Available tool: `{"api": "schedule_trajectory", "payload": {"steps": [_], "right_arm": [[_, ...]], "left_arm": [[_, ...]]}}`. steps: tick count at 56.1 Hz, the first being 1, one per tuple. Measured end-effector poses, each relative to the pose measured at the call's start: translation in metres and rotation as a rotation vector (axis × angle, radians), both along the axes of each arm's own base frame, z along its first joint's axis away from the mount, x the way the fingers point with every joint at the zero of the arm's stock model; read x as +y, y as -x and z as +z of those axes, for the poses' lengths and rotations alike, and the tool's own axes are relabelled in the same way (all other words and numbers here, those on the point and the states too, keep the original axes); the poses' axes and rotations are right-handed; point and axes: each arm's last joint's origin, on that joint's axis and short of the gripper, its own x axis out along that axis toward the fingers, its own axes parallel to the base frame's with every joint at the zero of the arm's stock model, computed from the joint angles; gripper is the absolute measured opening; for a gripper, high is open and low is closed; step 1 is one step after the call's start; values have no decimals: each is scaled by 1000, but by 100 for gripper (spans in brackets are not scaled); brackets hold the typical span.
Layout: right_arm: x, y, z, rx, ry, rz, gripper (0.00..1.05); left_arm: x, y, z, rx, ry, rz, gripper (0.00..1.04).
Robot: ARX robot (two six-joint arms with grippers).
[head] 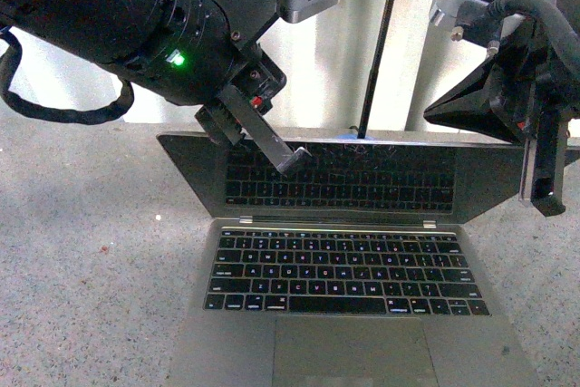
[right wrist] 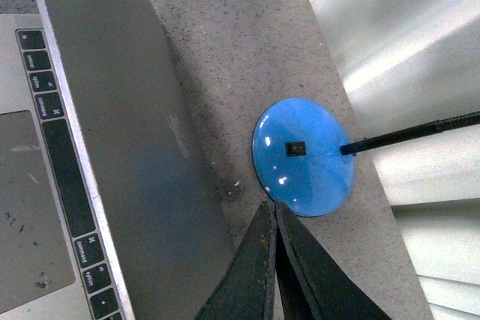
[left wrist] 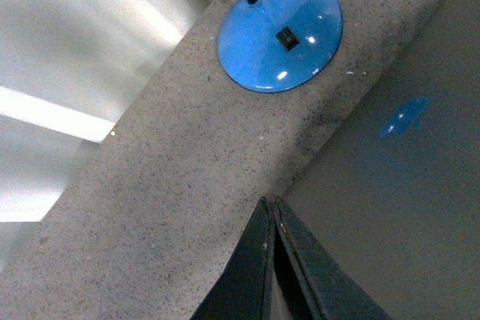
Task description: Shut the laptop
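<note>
— What did we have before us, starting from the biggest thing?

— The grey speckled stone counter (head: 82, 251). On it, directly in front of us, was the large silver-grey metal laptop (head: 237, 351) with black keys. It stood open. Its lid (head: 362, 178) with the glossy black screen leaned back, away from us, and mirrored the keyboard.

— How did the lid lie against our arms?

— Its long top edge ran from our left to our right, parallel to the hinge. Both arms hung near that far edge. The black left gripper (head: 288, 159) showed over the upper left part of the screen, not far from the middle. The black right gripper (head: 542, 195) was at the right end of the lid.

— Were the fingers wide?

— No. In both wrist views we saw the two fingers (left wrist: 240, 282) pressed together, holding nothing. Whether a tip touched the lid, we could not tell.

— And behind?

— The round glossy blue lamp base (right wrist: 304, 157) with a small black switch stood on the counter, near the lid's back.

— Which arm was better placed?

— We judged the left one, because it was nearer the middle. The lid had to come towards us and down, and a push at one corner could twist it.
</note>
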Motion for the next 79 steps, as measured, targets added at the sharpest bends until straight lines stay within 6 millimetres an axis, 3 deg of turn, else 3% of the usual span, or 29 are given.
{"api": "schedule_trajectory", "payload": {"steps": [79], "right_arm": [[15, 20, -31, 80, 51, 62, 3]], "left_arm": [[-8, 27, -36, 109, 29, -30, 4]]}}
